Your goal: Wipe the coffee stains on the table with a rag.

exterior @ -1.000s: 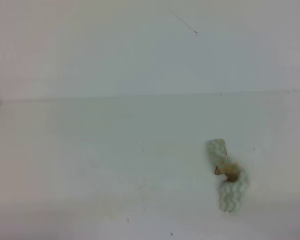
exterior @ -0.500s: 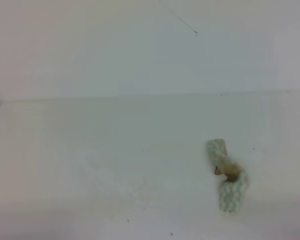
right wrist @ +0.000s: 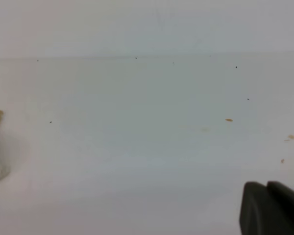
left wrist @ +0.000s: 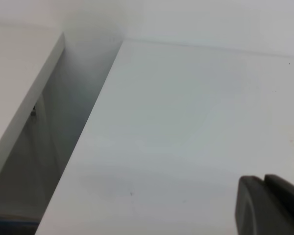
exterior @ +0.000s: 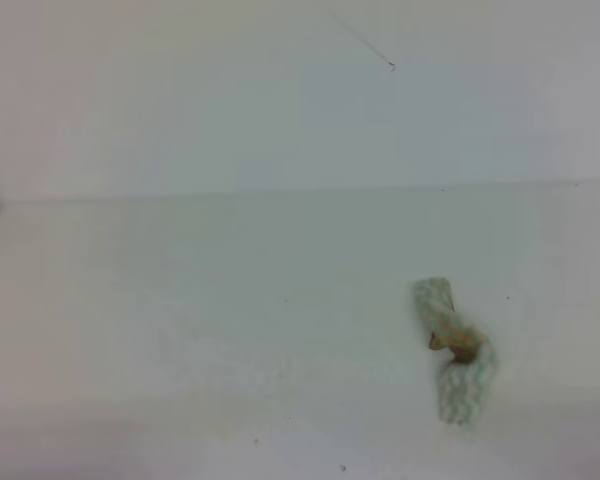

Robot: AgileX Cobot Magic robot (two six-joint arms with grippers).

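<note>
crumpled stained rag (exterior: 455,350) on white table (exterior: 180,300), no container

**A bare white test bench, probably a lab**

Nothing here looks domestic. A plain white table (exterior: 180,330) runs up to a plain white wall (exterior: 230,100), with no furniture, décor or appliances around. The left wrist view shows the table's edge beside a second white panel (left wrist: 24,98), with a shadowed gap between them. The soft, washed-out views make it hard to tell more, but the bareness suggests a robotics test setup.
</note>
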